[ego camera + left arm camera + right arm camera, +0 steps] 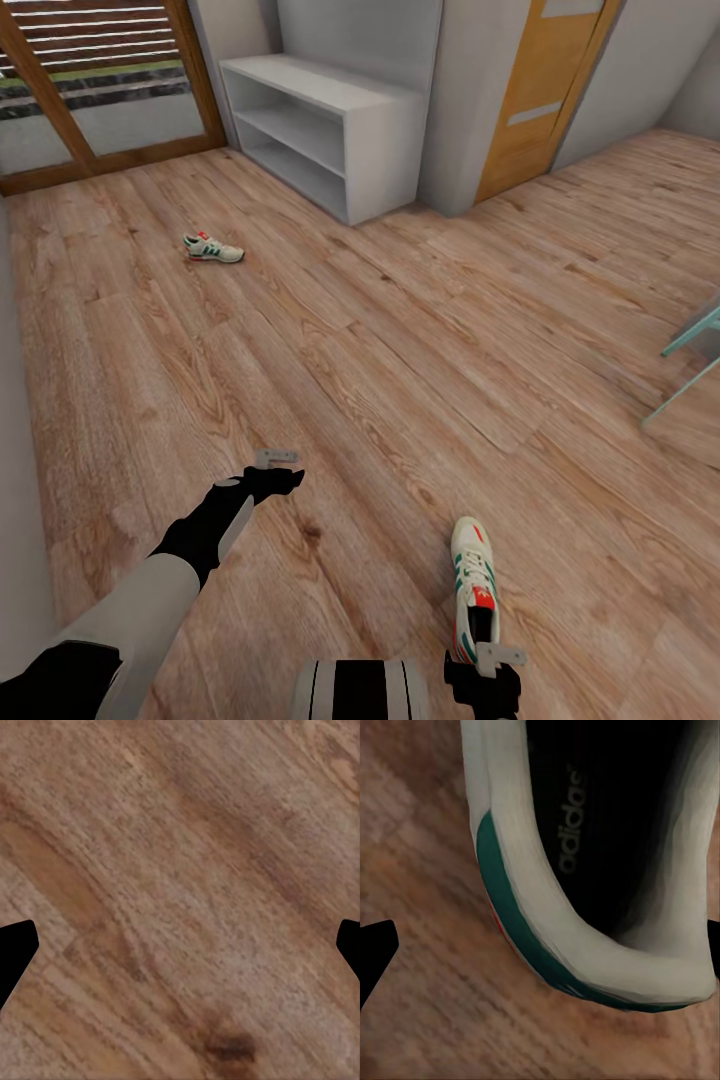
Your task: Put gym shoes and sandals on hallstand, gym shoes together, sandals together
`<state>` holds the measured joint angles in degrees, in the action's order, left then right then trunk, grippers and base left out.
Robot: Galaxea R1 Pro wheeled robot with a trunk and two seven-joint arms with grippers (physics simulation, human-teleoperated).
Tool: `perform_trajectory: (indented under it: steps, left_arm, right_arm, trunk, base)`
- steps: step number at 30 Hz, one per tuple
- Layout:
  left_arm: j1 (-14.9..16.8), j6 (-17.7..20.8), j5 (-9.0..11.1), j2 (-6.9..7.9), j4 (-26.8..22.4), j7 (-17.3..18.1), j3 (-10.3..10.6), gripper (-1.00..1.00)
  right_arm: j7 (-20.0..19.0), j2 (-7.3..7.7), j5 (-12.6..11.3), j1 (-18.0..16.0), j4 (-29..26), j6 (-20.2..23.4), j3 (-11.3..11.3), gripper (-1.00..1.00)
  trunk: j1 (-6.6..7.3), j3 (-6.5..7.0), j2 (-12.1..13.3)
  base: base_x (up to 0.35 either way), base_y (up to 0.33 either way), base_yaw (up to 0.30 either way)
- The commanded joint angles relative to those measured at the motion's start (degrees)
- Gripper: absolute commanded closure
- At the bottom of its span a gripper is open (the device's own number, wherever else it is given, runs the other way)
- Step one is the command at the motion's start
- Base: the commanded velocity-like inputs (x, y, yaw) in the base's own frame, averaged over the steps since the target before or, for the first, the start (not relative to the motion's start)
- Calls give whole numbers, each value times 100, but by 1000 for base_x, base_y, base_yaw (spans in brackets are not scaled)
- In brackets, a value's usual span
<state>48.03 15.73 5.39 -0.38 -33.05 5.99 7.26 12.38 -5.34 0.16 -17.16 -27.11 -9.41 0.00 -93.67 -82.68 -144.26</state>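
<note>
One cream-white gym shoe with green stripes and red accents lies on the wood-plank corridor floor, close in front of me. My right gripper hangs open just over its heel; in the right wrist view the heel rim and dark opening sit between the spread fingertips. The second gym shoe lies far off to the left, near the back. My left gripper is open above bare floor, holding nothing. The sandals are out of view.
A pale low unit with two open shelf tiers stands against the back wall; I cannot tell if it is the hallstand. A wood-framed glass door is back left, an orange door back right, teal chair legs at right.
</note>
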Motion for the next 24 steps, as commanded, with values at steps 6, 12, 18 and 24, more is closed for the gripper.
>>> perform_trajectory:
  steps: [6, 12, 18, 24]
  left_arm:
    - [-3, 35, 58, 3, -8, -2, 12, -100]
    - [-1, 35, 59, 3, -8, -4, 12, -100]
    - [-3, 35, 59, 0, -8, -6, 12, -100]
    - [-4, 35, 59, -4, -8, -2, 12, -100]
  right_arm:
    - [19, -2, 1, -2, 4, -17, 0, -100]
    - [19, -2, 1, -3, -2, -17, 0, -100]
    - [19, -2, 1, 1, -5, -17, 0, -100]
    - [19, -2, 1, -3, -5, -17, 0, -100]
  trunk:
    - [1, -3, -1]
    - [1, -3, -1]
    - [1, -3, -1]
    - [1, -3, -1]
  base:
    - [9, 0, 0]
    - [5, 0, 0]
    - [57, 0, 0]
    - [11, 0, 0]
